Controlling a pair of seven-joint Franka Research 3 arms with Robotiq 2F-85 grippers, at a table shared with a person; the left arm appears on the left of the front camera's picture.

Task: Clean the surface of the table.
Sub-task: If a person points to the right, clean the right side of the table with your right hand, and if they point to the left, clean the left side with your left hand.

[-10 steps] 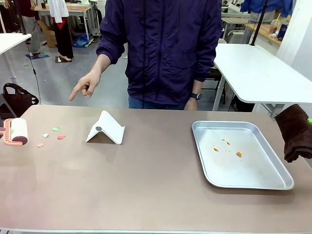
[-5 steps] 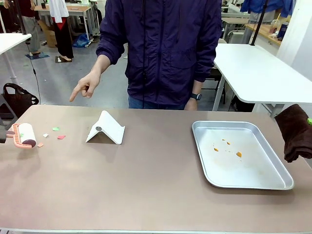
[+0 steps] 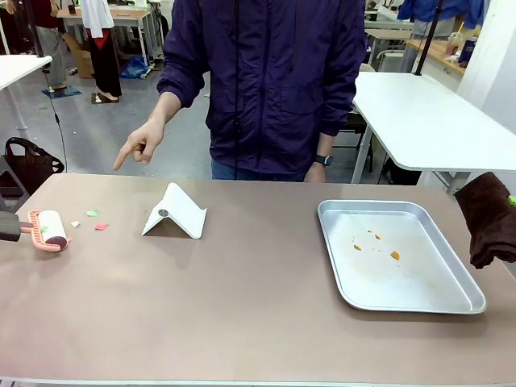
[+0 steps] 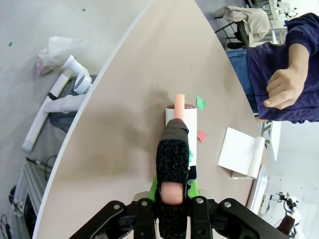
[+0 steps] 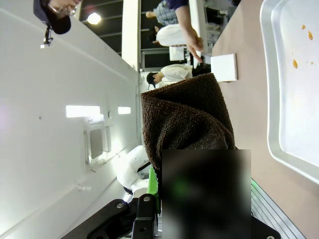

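Observation:
The brownish-tan table (image 3: 242, 306) carries a few small paper scraps (image 3: 93, 214) near its far left. Just left of them a lint roller (image 3: 50, 229) with a pink handle rests on the top, beside a red scrap (image 3: 101, 227). In the left wrist view my left gripper (image 4: 173, 191) is shut on the roller's pink handle, and the white roll (image 4: 182, 122) lies ahead, near a green scrap (image 4: 200, 103). At the right edge my right gripper (image 3: 510, 200) is shut on a folded brown cloth (image 3: 488, 218), held above the table. The person's hand (image 3: 137, 149) points down towards the scraps.
A white folded stand (image 3: 174, 212) sits left of centre. A shallow silver tray (image 3: 463, 294) with orange crumbs (image 3: 395, 255) lies at the right, also seen as the tray (image 5: 279, 144) in the right wrist view. The person stands at the far edge.
My left gripper has carried the lint roller to the right along the table, closer to the paper scraps. The right gripper, the cloth and the pointing hand have stayed put.

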